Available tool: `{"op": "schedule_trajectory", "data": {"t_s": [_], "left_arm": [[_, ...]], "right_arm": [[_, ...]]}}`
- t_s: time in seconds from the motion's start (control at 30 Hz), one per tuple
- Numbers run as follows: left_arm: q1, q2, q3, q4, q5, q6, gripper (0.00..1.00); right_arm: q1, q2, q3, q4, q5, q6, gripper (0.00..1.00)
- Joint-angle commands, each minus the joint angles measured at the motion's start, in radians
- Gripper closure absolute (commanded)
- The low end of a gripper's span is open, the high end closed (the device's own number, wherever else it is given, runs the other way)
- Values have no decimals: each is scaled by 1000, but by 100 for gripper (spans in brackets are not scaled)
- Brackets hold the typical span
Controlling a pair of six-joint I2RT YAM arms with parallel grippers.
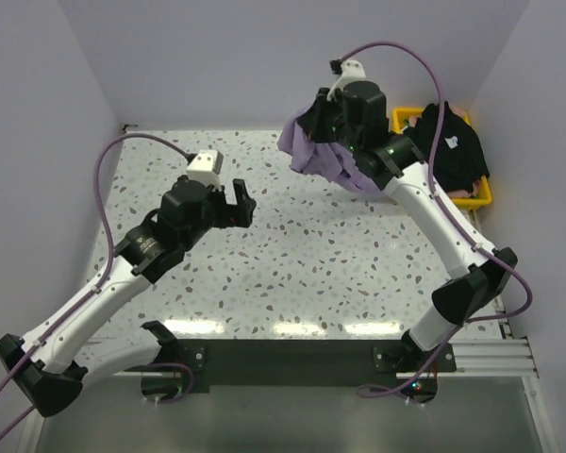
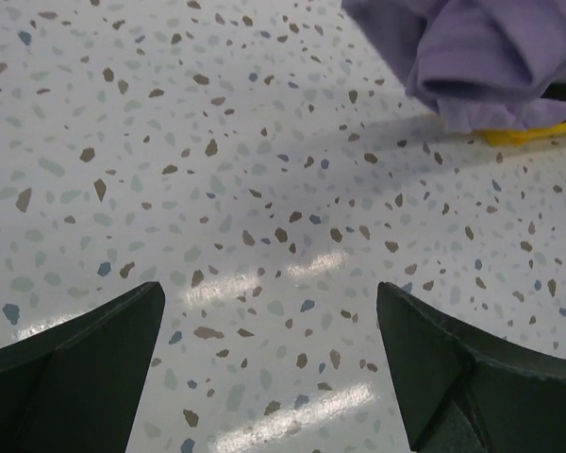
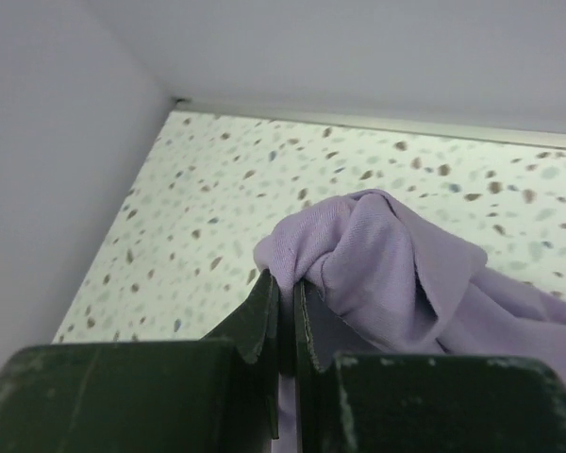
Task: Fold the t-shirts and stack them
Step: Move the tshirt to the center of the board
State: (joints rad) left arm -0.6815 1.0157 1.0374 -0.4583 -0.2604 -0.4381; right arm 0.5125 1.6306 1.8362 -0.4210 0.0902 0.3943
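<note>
lavender t-shirt (image 3: 377, 255) hangs bunched from the right claw (image 3: 286, 288), pinched tight; left claw (image 2: 269, 288) gapes empty.

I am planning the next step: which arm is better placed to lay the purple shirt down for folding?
Probably the right arm: the right claw is shut on the lavender t-shirt, held above the table. The left claw is open, empty and apart from the cloth.

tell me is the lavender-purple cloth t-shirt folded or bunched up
Bunched, not folded: the lavender-purple cloth t-shirt hangs in crumpled gathers, a fold of it pinched in the shut right tool.
</note>
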Motion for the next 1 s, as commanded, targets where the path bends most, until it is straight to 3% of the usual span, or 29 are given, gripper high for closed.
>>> {"op": "schedule_trajectory", "data": {"t_s": [0.0,0.23,0.37,0.5,0.6,0.83,0.9,0.93,0.97], "left_arm": [[13,-48,79,-5,-105,-28,0],[20,-83,95,15,-180,-59,0],[22,-103,95,29,-204,-60,0],[22,-108,95,38,-204,-54,0],[22,-97,82,52,-201,-54,0],[22,-66,-12,102,-155,-99,0],[23,-54,-52,136,-142,-129,0],[23,-46,-94,148,-132,-142,0],[25,-26,-114,179,-126,-152,0]], "right_arm": [[69,-17,66,63,-87,29,100],[191,161,424,-82,-162,41,100],[204,196,508,-99,-179,64,100],[192,172,474,-111,-116,41,100],[127,117,339,-96,-132,67,100],[-144,-106,-402,120,-244,193,100],[-228,-123,-509,142,-245,202,89],[-253,-126,-584,139,-238,190,71],[-284,-127,-612,120,-212,181,61]]}}
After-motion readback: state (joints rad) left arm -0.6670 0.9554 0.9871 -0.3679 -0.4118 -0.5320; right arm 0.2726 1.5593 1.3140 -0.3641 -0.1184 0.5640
